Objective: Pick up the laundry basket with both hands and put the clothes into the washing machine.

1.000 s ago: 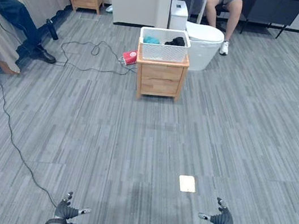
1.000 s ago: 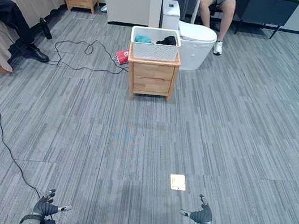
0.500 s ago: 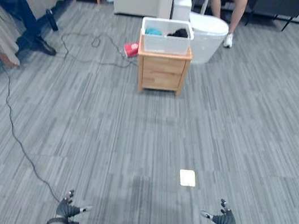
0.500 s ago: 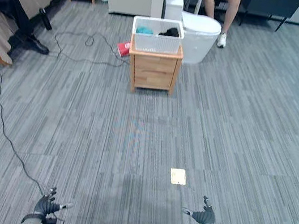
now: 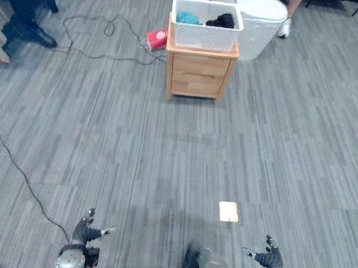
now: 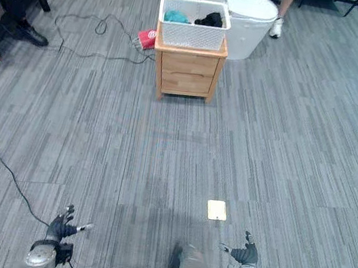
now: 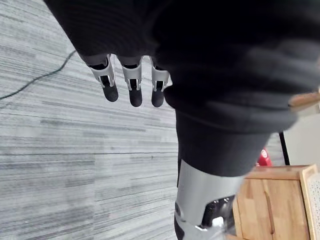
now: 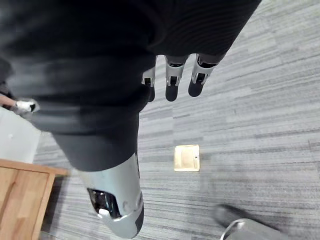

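- Laundry basket (image 5: 206, 24): white, lattice-walled, upright on the top of a wooden cabinet (image 5: 199, 77), covering nearly all of that top; neither robot hand touches it.
- Clothes: a teal piece (image 5: 187, 18) in the basket's left end and a black piece (image 5: 223, 22) in its right end, both lying inside the rim.
- Left robot hand (image 5: 85, 234): low over the floor (image 5: 301, 141), well apart from the basket; fingers (image 7: 131, 85) straight and spread, holding nothing.
- Right robot hand (image 5: 268, 259): level with the left one, also well apart from the basket; fingers (image 8: 172, 77) straight, holding nothing.
- Cabinet: two drawers, standing on the grey striped floor.
- White rounded unit (image 5: 264, 14): on the floor just behind the cabinet's right rear corner.
- Red item (image 5: 157, 38): on the floor beside the cabinet's left side.
- Brass floor plate (image 5: 228, 211): set in the floor near the right robot hand.
- Person's leg with a white shoe (image 5: 285, 29): beside the white unit.
- Dark shoe (image 5: 31, 33): on the floor at the left.
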You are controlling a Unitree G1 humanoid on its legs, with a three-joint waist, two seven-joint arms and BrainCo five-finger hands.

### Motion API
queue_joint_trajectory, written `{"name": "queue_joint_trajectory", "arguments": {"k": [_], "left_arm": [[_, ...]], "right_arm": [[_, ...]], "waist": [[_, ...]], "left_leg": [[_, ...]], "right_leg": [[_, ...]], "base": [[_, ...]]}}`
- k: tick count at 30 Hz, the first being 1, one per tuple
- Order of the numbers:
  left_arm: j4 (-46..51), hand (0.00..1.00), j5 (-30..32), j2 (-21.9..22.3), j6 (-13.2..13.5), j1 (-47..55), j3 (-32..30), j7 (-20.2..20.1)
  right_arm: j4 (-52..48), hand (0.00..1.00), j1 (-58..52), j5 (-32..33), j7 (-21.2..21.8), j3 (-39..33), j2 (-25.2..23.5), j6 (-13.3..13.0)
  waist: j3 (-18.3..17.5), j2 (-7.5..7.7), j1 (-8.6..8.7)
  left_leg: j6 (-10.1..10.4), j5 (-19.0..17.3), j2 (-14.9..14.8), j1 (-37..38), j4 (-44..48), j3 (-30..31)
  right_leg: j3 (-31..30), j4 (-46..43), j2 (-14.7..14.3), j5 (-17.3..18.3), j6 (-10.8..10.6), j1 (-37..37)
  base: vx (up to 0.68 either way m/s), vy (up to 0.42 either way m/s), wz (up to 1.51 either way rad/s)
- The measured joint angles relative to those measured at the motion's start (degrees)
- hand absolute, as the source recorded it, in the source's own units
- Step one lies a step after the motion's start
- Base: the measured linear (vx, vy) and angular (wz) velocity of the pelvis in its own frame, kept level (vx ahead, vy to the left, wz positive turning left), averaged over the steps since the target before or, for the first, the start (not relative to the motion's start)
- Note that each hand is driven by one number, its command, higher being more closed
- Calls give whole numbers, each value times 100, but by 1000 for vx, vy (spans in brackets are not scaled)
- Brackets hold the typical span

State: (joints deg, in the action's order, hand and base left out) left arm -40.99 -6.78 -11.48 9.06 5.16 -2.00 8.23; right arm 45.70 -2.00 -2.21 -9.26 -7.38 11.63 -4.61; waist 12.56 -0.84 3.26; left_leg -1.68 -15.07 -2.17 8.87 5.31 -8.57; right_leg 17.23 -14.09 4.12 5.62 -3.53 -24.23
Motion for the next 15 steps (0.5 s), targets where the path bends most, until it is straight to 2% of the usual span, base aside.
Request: {"name": "queue_joint_trajectory", "arguments": {"k": [1,2,3,4,5,6,7,8,9,10,11,13,14,15], "left_arm": [[-3,0,2,-8,1,-24,9,28],[-9,0,11,-16,3,-41,23,70],[-33,0,22,15,2,-28,27,69],[-34,0,25,39,2,-7,36,62],[-51,0,31,97,12,3,34,58],[-59,0,32,118,17,-4,33,59],[-105,0,31,145,17,11,26,58],[-173,0,27,208,11,72,-2,55],[-181,0,26,239,11,164,-5,48],[-189,0,26,244,9,180,-3,41],[-189,0,25,256,3,173,-2,40],[-156,0,25,270,6,163,-3,45],[-134,0,25,290,5,165,-4,43],[-117,0,26,295,7,170,-4,41]], "right_arm": [[-13,0,3,0,0,52,13,0],[-78,0,-19,-2,-2,115,5,4],[-193,0,-93,-7,11,163,6,11],[-224,0,-99,-6,30,162,6,11],[-268,0,-30,-9,59,159,2,12],[-343,0,-21,-12,71,169,-9,11],[-386,0,-20,-15,81,174,-10,12],[-407,0,-14,-14,80,207,0,16],[-433,0,-9,-7,68,346,2,12],[-444,0,-9,-7,67,406,-3,-3],[-450,0,-6,5,57,411,-53,-40],[-501,0,-1,72,48,399,-115,-55],[-557,0,-19,130,49,401,-125,-54],[-577,0,-11,160,50,404,-126,-54]], "waist": [[13,37,33],[13,118,93],[27,158,108],[15,106,131],[-73,-55,131],[-66,-103,116],[-33,-157,93],[1,-217,59],[11,-235,49],[25,-215,28],[55,-142,-114],[43,-58,-216],[60,-26,-242],[67,-14,-267]], "left_leg": [[66,-20,4,103,-87,56],[302,-160,8,343,-161,136],[552,-315,-50,577,-83,193],[593,-336,-134,623,-2,216],[676,-315,-350,383,525,205],[894,-191,-451,127,1277,187],[1264,81,-631,-215,2231,151],[1498,750,-938,-749,3780,177],[1470,730,-1272,-1307,5308,124],[1332,653,-1395,-1510,5837,37],[1009,467,-1525,-1906,6408,-169],[767,320,-1523,-2546,6233,-508],[630,231,-1460,-2927,5611,-697],[605,217,-1416,-3070,5157,-810]], "right_leg": [[-21,319,10,-215,-6,-36],[-112,621,19,-546,52,-124],[-286,391,13,-1171,509,-130],[-261,138,-4,-1374,658,-172],[-148,-415,-91,-889,786,-369],[-116,-641,-150,-601,827,-336],[-100,-725,-236,-398,908,-145],[-104,-659,-394,-141,986,279],[-117,-525,-568,71,1038,822],[-163,-430,-633,149,1068,1087],[-306,-221,-698,253,1133,1576],[-473,278,-716,319,1085,2204],[-547,653,-721,307,1056,2578],[-591,827,-716,311,1038,2759]], "base": [[559,-128,56],[613,-177,47],[623,-192,39],[621,-234,17],[616,-272,5],[632,-296,-1],[660,-308,-4],[794,-318,-12],[659,-251,-18],[745,-217,-34],[464,-108,-38],[624,-106,-34],[563,-46,-22],[678,23,-25]]}}
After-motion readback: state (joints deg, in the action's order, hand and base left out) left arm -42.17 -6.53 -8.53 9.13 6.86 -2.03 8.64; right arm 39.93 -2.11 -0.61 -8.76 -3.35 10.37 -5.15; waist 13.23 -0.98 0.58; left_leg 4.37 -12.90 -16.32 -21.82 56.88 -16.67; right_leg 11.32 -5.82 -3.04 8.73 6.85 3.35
